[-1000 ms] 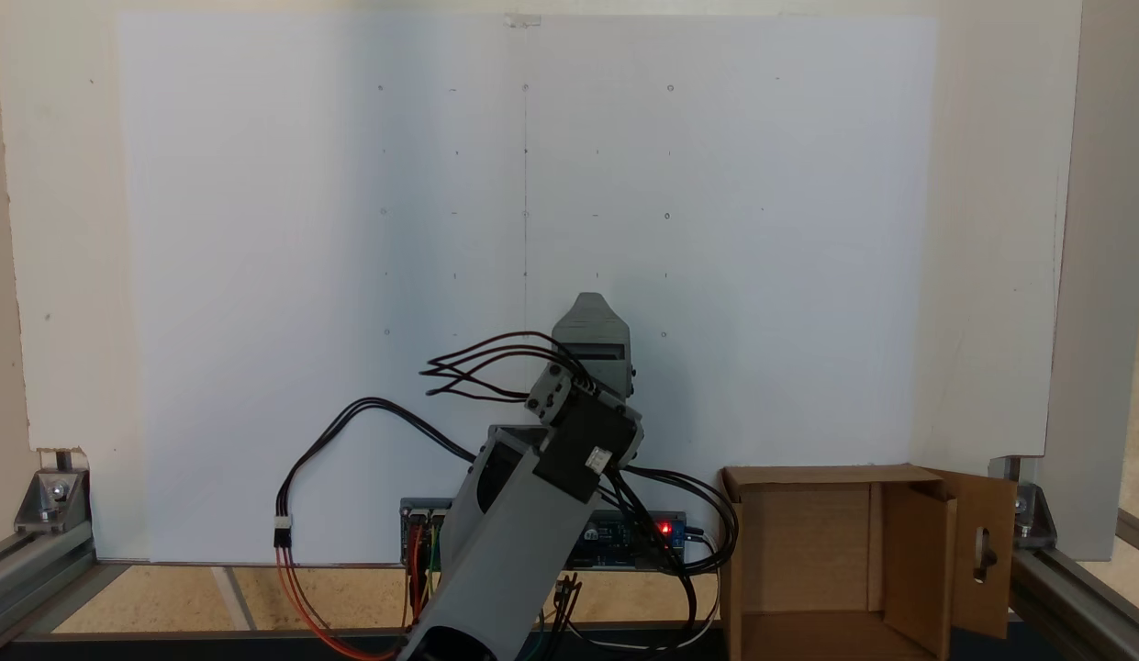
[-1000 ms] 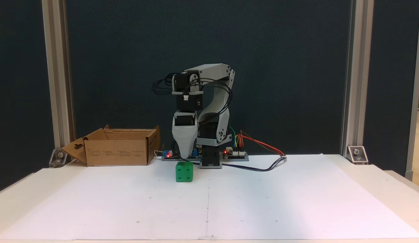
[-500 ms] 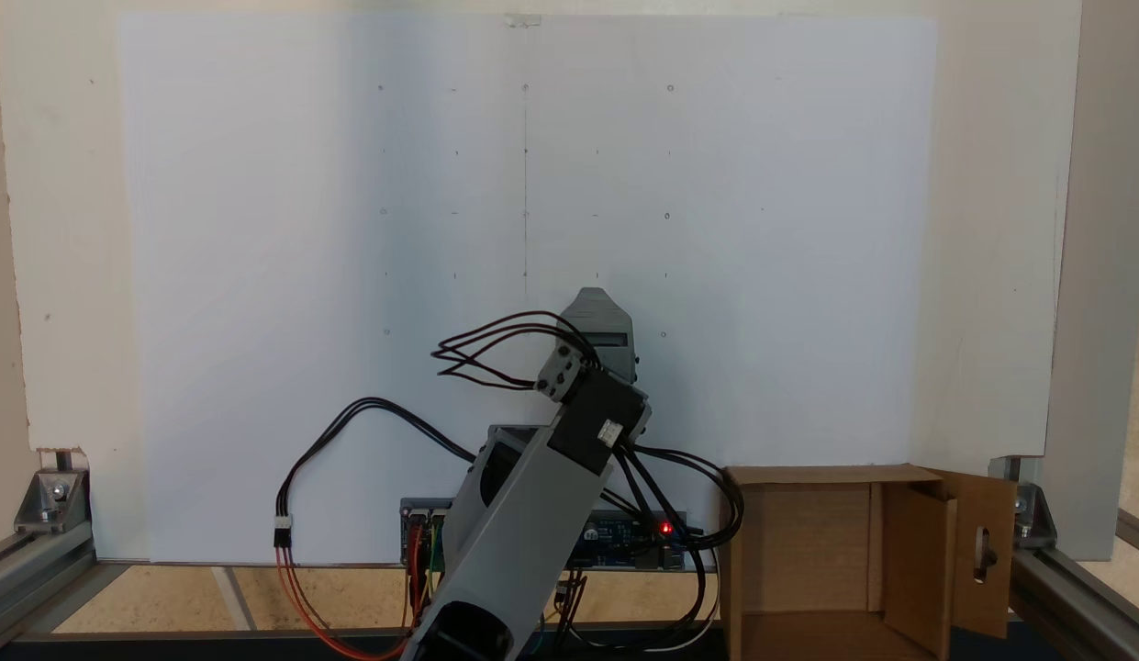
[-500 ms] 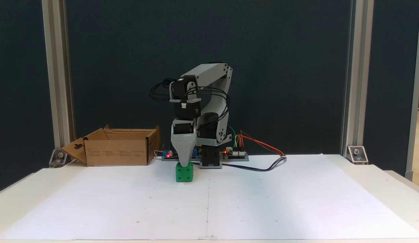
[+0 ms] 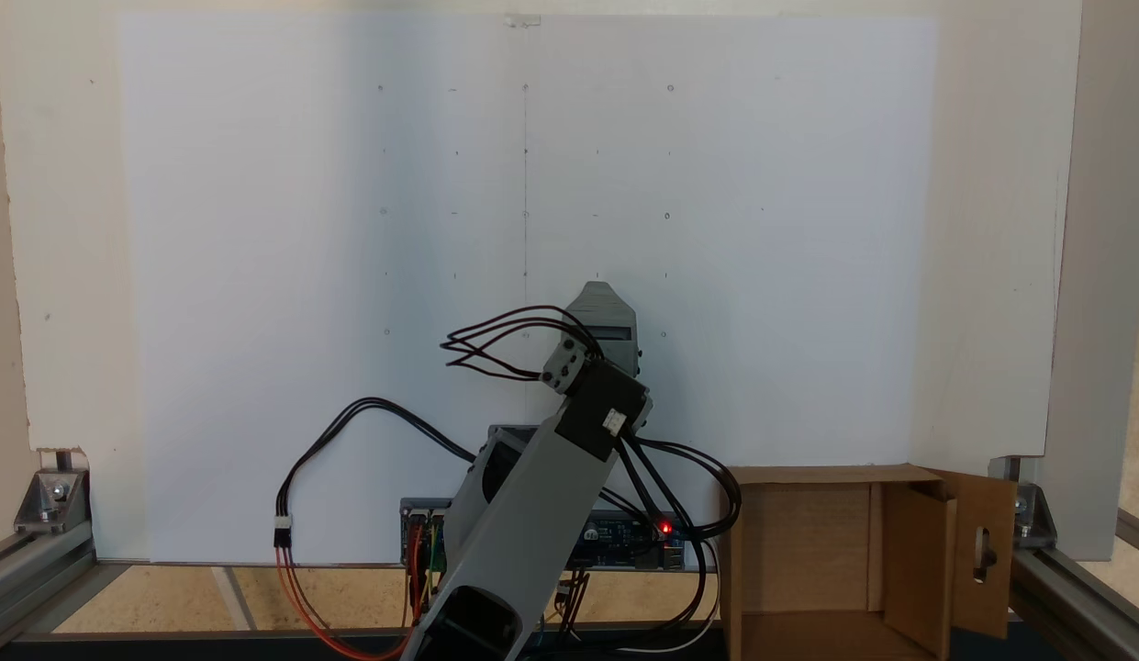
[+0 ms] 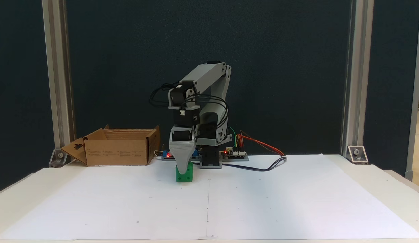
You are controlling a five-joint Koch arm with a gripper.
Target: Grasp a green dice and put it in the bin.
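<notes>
Dark blue backdrop behind a pale desk point(image 6: 381, 182) covered by a white paper sheet point(image 6: 263, 202). Small bright green dice with rounded corners point(image 6: 187, 176) sits on the sheet, just in front of the arm's base. Grey plastic pincer point(image 6: 183, 164) points straight down, its tapered tip overlapping the dice's upper front face. Jaws line up one behind the other, so I cannot tell whether it is released or clenched. Brown corrugated cardboard bin with open flaps point(image 6: 118, 152) stands at the desk's rear, left of the arm in this view, well apart from the dice.

Risks, as judged: tip pressing on the cube's top instead of straddling it; rounded corners letting it squirt sideways on closing; loose black cables point(image 6: 209, 101) snagging during the swing to the bin.
</notes>
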